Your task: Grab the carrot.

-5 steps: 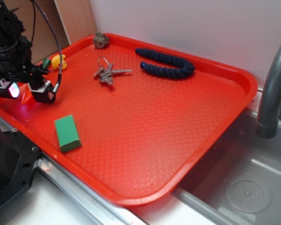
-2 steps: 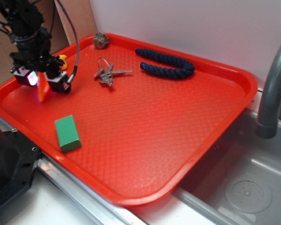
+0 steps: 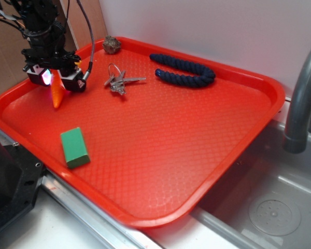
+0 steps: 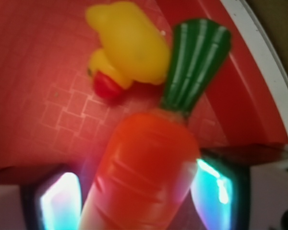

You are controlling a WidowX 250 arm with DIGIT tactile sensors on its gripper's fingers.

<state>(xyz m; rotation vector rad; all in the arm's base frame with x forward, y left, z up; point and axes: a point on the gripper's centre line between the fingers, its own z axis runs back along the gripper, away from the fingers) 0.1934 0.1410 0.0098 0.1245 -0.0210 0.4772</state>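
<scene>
Wrist view: the carrot (image 4: 144,167) fills the frame, its orange body running down between the two glowing fingers (image 4: 62,203), its green top (image 4: 197,57) pointing away toward the tray wall.
Carrot position: in the exterior view it is under the gripper (image 3: 55,78), at the far left part of the red tray (image 3: 197,155); whether the tip touches the floor I cannot tell.
Grip: the fingers are closing on the thick orange body from both sides.
Handling: it looks light, rigid and smooth, so the tapered cone could slide out; the wide shoulder below the leaves seems the safest hold.
Neighbours: the yellow duck (image 4: 127,45) lies just beside the green top.
Farther out: green block (image 3: 74,147), keys (image 3: 118,80), dark rope (image 3: 184,70).
</scene>
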